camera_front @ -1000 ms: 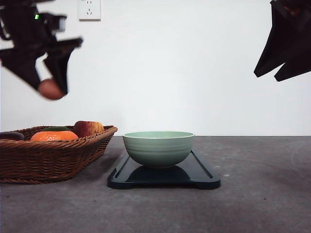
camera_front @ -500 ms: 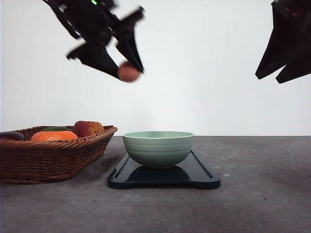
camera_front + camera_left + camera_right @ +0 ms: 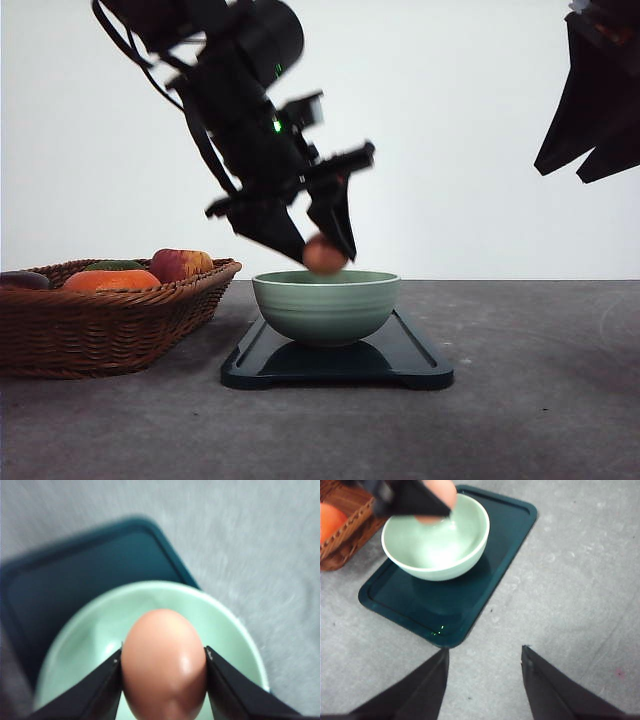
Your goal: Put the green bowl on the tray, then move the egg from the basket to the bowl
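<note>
Left gripper (image 3: 322, 250) clamped on egg (image 3: 164, 662), just over green bowl (image 3: 326, 305) on tray (image 3: 410, 352). Right gripper (image 3: 485, 655) fingers apart, holding nothing. Basket (image 3: 100, 325) cut off at frame edge.

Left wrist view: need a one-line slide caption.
Left gripper holds the egg above the green bowl, which sits on the tray.

The egg (image 3: 164, 666), smooth and brownish-tan, is pinched on both sides between the left arm's dark fingers (image 3: 100, 690), its blunt end pointing away from them. Just beyond the fingertips, under the egg, sits the pale green bowl (image 3: 326, 305), upright and ribbed. It stands on the dark glossy tray (image 3: 415, 358). The brown wicker basket (image 3: 100, 325) lies well aside from the fingers.
</note>
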Robot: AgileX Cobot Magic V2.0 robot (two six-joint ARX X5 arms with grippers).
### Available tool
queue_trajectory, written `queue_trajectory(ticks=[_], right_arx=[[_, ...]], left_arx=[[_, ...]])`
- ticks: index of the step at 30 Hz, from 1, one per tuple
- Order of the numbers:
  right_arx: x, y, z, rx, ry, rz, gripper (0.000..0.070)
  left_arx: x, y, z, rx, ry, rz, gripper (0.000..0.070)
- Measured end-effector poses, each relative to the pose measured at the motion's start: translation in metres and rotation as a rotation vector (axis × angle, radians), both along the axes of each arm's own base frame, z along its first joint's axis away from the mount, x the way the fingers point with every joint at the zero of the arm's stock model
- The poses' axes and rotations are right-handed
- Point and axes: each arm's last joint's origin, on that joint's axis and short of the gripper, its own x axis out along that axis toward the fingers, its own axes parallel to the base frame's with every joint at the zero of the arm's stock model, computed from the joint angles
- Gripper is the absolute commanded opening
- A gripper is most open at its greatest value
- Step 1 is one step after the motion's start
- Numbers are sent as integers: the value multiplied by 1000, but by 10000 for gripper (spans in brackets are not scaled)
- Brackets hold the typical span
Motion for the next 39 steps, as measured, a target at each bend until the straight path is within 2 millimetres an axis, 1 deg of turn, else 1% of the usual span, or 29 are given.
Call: queue_trajectory(ticks=[4, 7, 13, 15, 18, 19, 22, 25, 28, 34, 39], right_arx=[[0, 0, 0, -1, 1, 0, 276], [0, 0, 0, -1, 2, 0, 276], [0, 0, 0, -2, 3, 0, 276], [0, 0, 0, -2, 3, 0, 276], [0, 0, 0, -2, 3, 0, 276], [0, 0, 0, -2, 3, 0, 276], [0, 0, 0, -2, 3, 0, 276], [0, 0, 0, -2, 3, 0, 276], [0, 0, 0, -2, 3, 0, 276], [0, 0, 0, -2, 3, 0, 276], [0, 0, -1, -4, 7, 0, 276]], left_arx=[[3, -4, -19, 30, 40, -2, 227], [4, -5, -28, 44, 58, -3, 227], [4, -7, -34, 52, 69, -7, 234], [4, -8, -34, 52, 69, -8, 265], [4, -8, -34, 52, 69, -9, 376], [4, -8, -34, 52, 69, -9, 404], [4, -8, -34, 54, 72, -9, 436], [3, -8, -33, 67, 89, -9, 438], [5, -9, -23, 80, 107, -9, 437], [14, -15, 14, 75, 100, -8, 432], [14, -15, 38, 88, 118, -8, 431]])
